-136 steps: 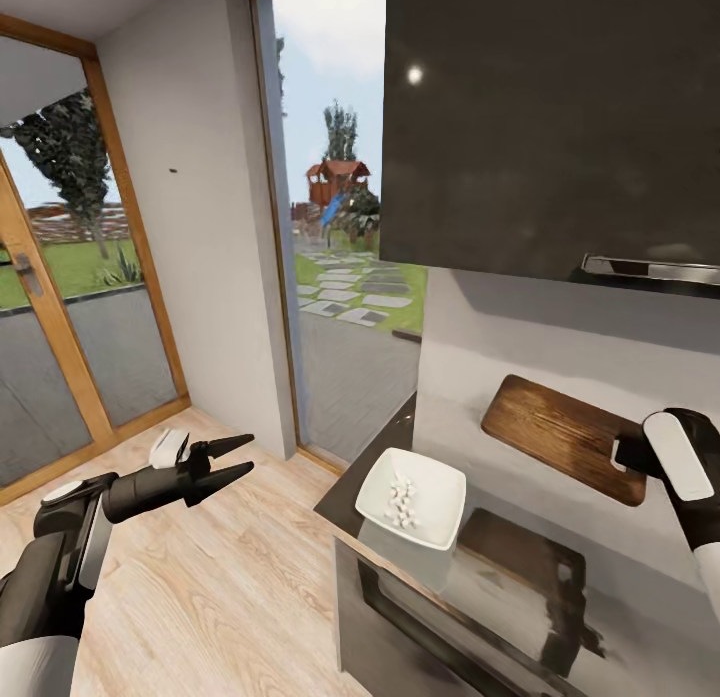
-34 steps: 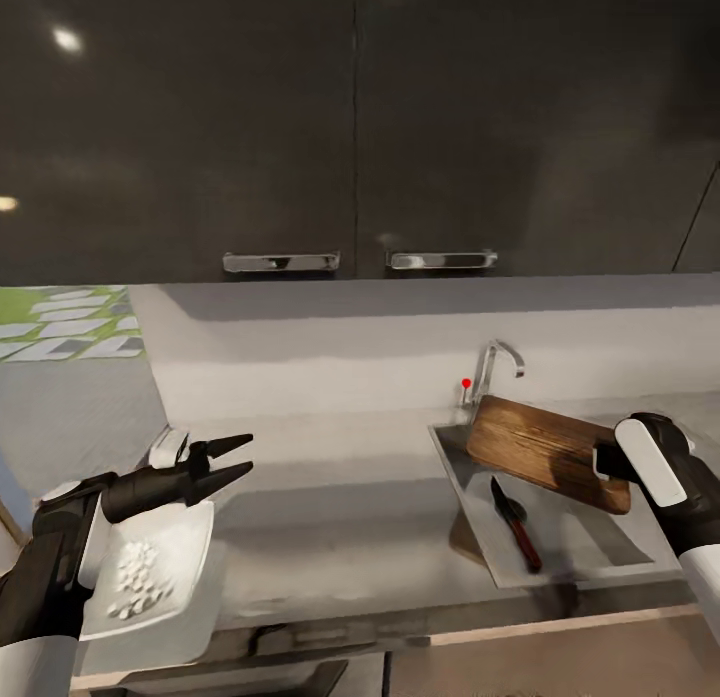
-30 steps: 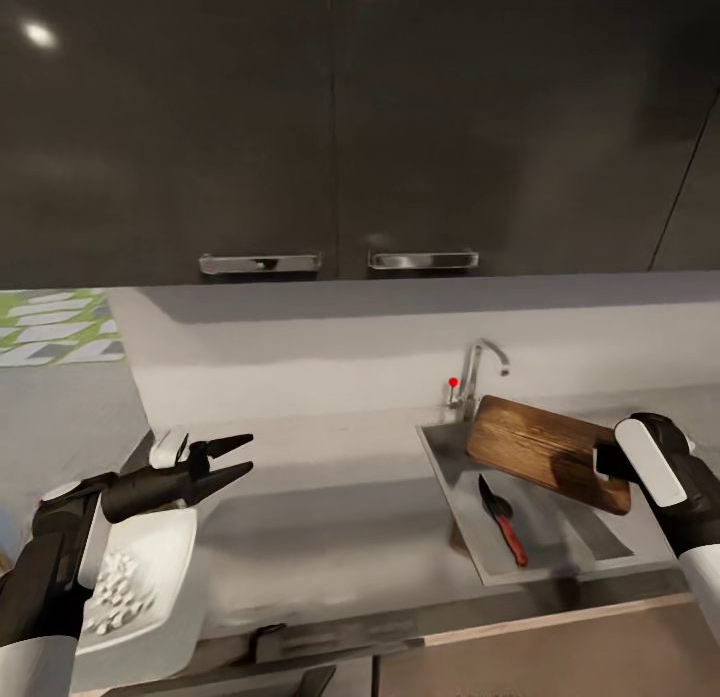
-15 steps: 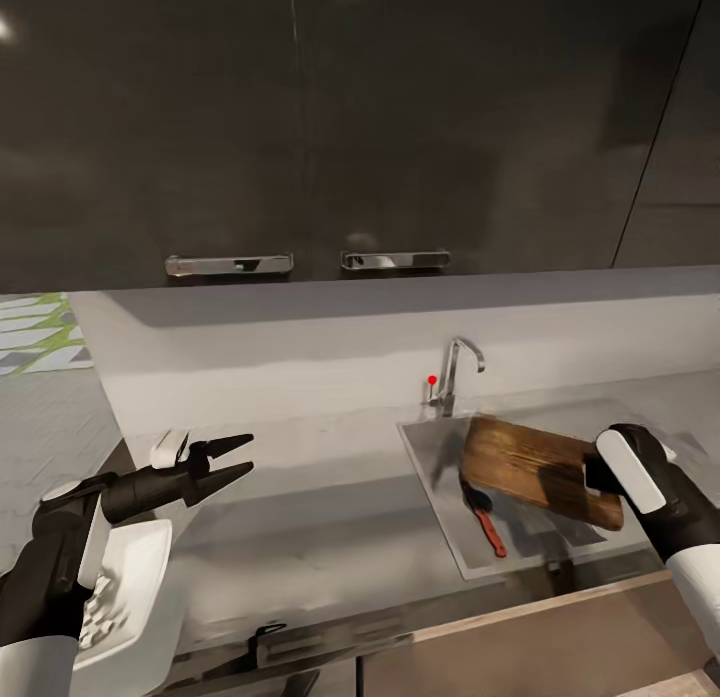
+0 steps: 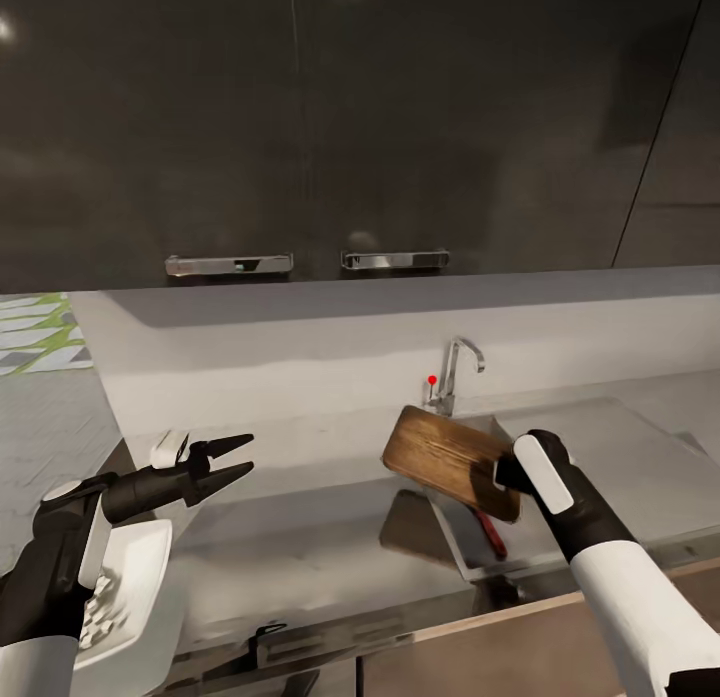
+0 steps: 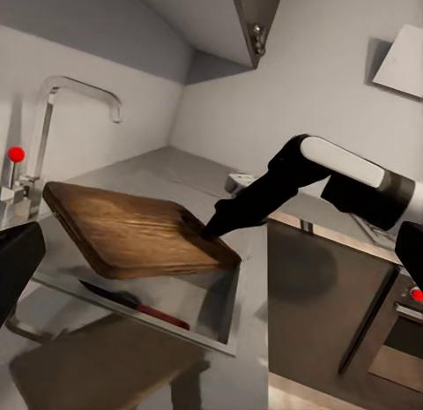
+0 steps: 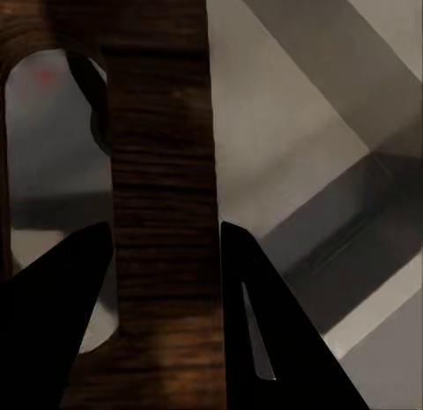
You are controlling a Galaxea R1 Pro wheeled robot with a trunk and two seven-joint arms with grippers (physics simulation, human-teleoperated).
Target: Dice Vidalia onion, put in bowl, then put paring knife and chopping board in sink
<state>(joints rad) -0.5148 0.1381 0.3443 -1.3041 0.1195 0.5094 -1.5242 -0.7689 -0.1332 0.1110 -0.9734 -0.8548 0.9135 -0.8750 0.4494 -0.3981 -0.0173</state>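
The chopping board (image 5: 452, 461) is held aloft by the right claw (image 5: 508, 474), clenched on its slot-handle end, above the sink's (image 5: 600, 457) left rim; its long axis runs away from the claw toward the tap (image 5: 456, 369). The basin lies below and right. The paring knife (image 5: 490, 533) is already inside. The left claw (image 5: 232, 459) is released, well apart.

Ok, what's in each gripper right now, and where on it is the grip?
The right gripper holds the chopping board by its slot-handle end, fingers either side of the strip beside the slot. The left gripper is open and holds nothing.
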